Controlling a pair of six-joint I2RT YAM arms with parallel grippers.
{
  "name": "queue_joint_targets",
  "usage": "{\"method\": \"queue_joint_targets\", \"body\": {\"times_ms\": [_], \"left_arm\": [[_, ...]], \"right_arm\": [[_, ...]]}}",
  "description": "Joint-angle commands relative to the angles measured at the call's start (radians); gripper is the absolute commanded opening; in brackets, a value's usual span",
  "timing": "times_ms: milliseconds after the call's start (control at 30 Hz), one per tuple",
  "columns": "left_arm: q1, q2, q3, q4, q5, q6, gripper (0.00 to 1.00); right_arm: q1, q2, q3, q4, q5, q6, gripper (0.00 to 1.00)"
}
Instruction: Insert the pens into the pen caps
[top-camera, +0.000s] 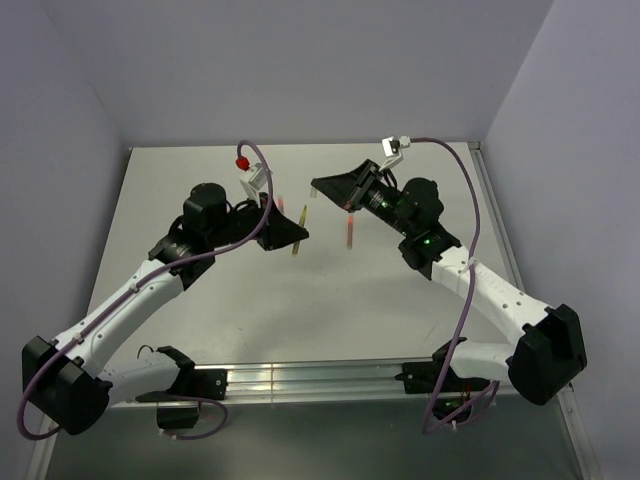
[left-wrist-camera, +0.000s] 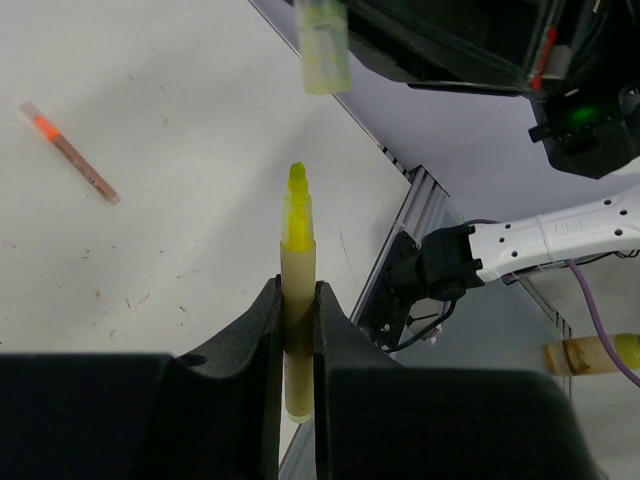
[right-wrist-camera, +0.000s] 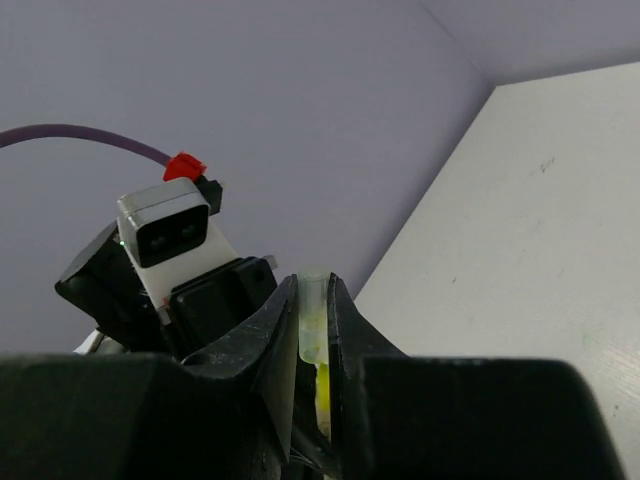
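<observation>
Left gripper (left-wrist-camera: 298, 295) clamps the tan-olive pen (left-wrist-camera: 297, 235), yellow tip out. We see right gripper (right-wrist-camera: 313, 290) pinching the pale yellow-green cap (right-wrist-camera: 312, 335), just clear of the tip.

No legible text anywhere. The white plastic arm segment (left-wrist-camera: 565, 232), at three o'clock in the left wrist view, bears a faint grey mark, too blurred.

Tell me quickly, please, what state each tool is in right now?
Left tool: closed, holding the yellow highlighter pen.
Right tool: closed, holding the pale yellow-green pen cap.
</observation>
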Motion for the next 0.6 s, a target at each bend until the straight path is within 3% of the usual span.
{"method": "queue_joint_targets", "body": {"times_ms": [0, 567], "left_arm": [[-0.003, -0.031, 0.028, 0.039, -0.030, -0.015, 0.00], [-0.005, -0.044, 0.030, 0.039, -0.030, -0.009, 0.00]], "right_arm": [[0.034, -0.033, 0.011, 0.085, 0.061, -0.001, 0.00], [0.095, -0.007, 0.054, 0.005, 0.167, -0.088, 0.00]]}}
